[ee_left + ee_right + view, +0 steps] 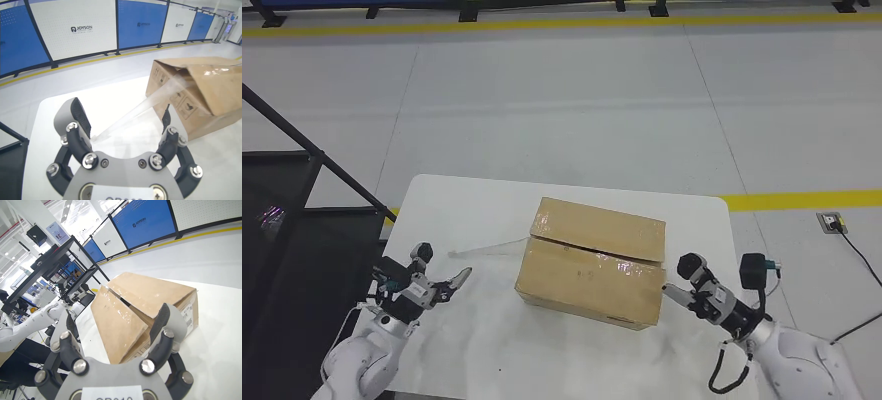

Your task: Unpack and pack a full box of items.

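A white desk [482, 210] with rounded corners carries a cardboard box [592, 262] near its middle, flaps slightly ajar. A clear tape strip [492, 246] trails from the box across the desk.

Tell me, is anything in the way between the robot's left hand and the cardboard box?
Only a strip of clear tape, stretching from the box toward the open left hand. Nothing else visible.

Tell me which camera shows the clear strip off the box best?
The left wrist view: the clear strip runs from the box flap toward the left gripper. The top view gives a faint line; the right wrist view faces the box's other end.
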Tool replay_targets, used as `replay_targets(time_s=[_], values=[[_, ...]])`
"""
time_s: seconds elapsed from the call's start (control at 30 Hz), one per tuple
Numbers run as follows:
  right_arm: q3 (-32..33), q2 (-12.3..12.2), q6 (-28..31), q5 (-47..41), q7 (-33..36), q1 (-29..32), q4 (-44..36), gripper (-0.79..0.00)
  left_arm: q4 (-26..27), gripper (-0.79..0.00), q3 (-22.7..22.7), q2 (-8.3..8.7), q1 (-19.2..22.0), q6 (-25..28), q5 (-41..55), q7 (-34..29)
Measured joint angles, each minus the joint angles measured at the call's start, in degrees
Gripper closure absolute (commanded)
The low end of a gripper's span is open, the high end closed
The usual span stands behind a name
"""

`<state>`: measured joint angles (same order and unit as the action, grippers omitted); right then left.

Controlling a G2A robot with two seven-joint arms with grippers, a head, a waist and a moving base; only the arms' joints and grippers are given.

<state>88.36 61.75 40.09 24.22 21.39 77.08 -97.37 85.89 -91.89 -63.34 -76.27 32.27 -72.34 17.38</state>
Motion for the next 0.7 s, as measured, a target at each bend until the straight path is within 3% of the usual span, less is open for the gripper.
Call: replay_targets(time_s=[0.13,0.27,0.5,0.57,0.7], values=[[-2.02,-0.23,0.68,-3.51,5.75,-2.69,3.52,-0.785,3.19,-0.785,-1.43,0.21,-2.09,3.47,4.5,-1.5],[-4.17,-0.32,2.28,-7.55,9.94,-5.23,6.38,-0.785,3.19,-0.785,-0.62,-0.01,-1.0,1.67,7.02,-3.16],[-5.4,-1.01,13.73,-20.74,15.15,-6.62,9.68,-0.785,2.53,-0.785,2.54,-0.46,2.16,0.47,8.47,-4.32],[-5.83,-1.51,17.42,-25.06,18.23,-6.4,9.46,-0.785,2.98,-0.785,3.29,-0.59,2.75,0.13,9.03,-4.56],[-5.63,-2.75,17.96,-30.53,24.74,-4.59,4.68,-0.785,4.15,-0.785,4.76,-0.68,3.42,1.71,9.62,-5.73]])
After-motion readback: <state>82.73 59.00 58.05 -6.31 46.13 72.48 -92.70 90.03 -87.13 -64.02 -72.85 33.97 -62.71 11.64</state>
